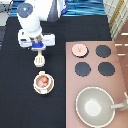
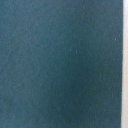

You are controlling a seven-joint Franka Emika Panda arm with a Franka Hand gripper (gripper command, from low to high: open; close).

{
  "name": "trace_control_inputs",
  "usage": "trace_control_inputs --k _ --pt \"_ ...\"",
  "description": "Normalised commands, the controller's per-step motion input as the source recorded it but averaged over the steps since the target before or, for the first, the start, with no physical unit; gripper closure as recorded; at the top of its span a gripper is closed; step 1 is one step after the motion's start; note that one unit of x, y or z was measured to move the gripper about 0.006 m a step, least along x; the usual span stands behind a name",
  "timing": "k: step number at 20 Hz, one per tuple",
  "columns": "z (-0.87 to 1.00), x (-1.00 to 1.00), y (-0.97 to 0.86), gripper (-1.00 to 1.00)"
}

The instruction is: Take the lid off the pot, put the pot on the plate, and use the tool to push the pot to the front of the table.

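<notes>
Pot (image 1: 43,81) sits on plate (image 1: 36,89) — tool (image 1: 38,50) holds spatula (image 1: 39,61).

arm: white, glossy, rounded segments, dark joint seam, upper left of the exterior view | wrist: wide white flat housing with a dark band | gripper (image 1: 38,50): small, below the housing, with a blue block | wrist view: only plain dark surface

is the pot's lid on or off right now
Off. The pot sits open on the plate, its reddish contents showing; the lid lies on the stove. The hand is above the tool.
</notes>
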Motion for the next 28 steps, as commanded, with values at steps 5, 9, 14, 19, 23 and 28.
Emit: trace_control_inputs --k 5,9,14,19,23,28 --pt "-0.59 0.24 0.04 1.00" --pt "-0.54 0.38 0.00 1.00" --pt "-0.16 0.66 0.08 1.00" --pt "0.38 0.88 0.19 1.00" --pt "0.50 0.95 0.18 1.00" --pt "0.36 1.00 0.11 1.00"
